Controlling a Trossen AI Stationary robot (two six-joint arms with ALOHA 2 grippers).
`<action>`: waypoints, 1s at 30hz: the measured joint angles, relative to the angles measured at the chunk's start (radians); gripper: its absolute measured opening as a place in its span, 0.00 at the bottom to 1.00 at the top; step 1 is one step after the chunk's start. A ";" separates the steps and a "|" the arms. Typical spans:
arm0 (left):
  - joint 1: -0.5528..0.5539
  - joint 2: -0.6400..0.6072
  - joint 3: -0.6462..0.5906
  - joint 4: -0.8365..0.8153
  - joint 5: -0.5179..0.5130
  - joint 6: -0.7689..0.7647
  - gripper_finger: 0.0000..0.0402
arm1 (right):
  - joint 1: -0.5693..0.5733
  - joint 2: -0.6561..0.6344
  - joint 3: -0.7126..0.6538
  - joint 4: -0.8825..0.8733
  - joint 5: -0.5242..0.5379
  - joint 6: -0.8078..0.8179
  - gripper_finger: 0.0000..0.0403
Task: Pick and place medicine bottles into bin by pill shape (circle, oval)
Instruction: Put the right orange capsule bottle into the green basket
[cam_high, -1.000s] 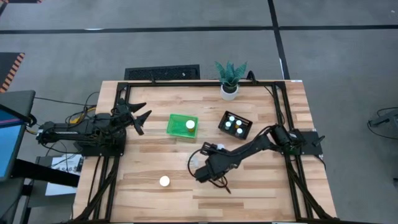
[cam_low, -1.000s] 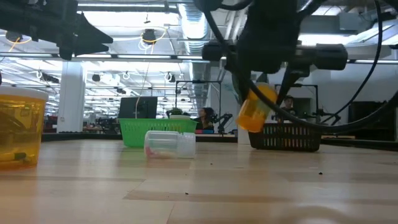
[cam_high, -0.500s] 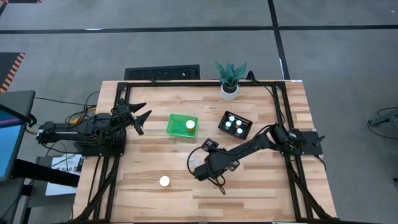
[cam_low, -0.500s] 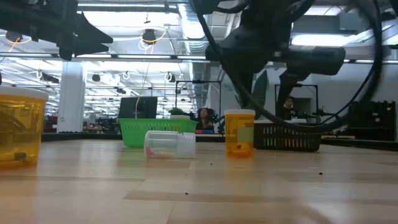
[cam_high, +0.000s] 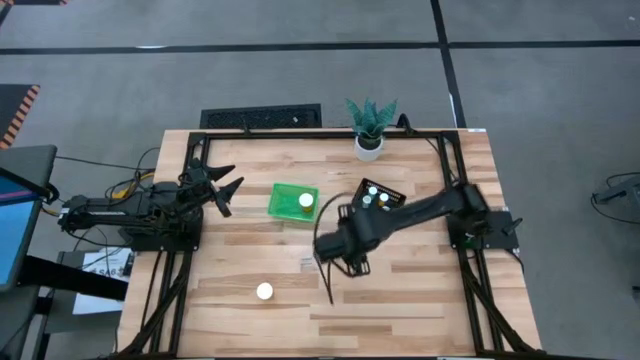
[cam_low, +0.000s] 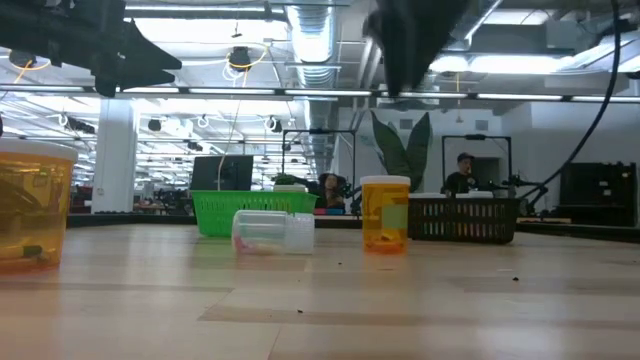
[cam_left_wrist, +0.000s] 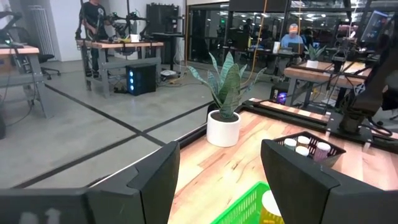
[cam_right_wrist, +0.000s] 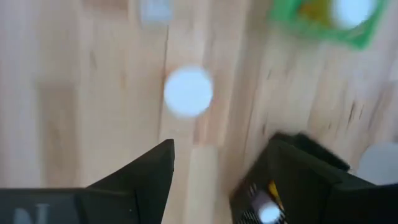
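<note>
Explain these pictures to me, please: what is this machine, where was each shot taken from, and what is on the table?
It is a robot with two dark arms at a wooden table; each arm ends in a two-finger tool. One picture looks straight down, one looks level across the tabletop, and two come from cameras on the wrists. The left tool waits open over the table's left side. The right tool hangs open and empty above an upright orange pill bottle. A clear bottle lies on its side nearby, and another orange bottle stands close to the low camera. A green bin holds one bottle, a black bin several. A potted plant stands behind.
</note>
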 joint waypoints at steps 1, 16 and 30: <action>0.000 0.000 0.000 0.000 0.000 0.000 0.55 | -0.009 -0.030 -0.003 0.035 0.000 0.019 0.66; 0.000 0.000 0.000 -0.010 0.000 0.016 0.55 | -0.053 -0.121 -0.299 0.394 -0.137 0.072 0.66; 0.000 0.000 0.000 -0.010 0.000 0.019 0.55 | -0.072 -0.122 -0.382 0.477 -0.138 0.066 0.80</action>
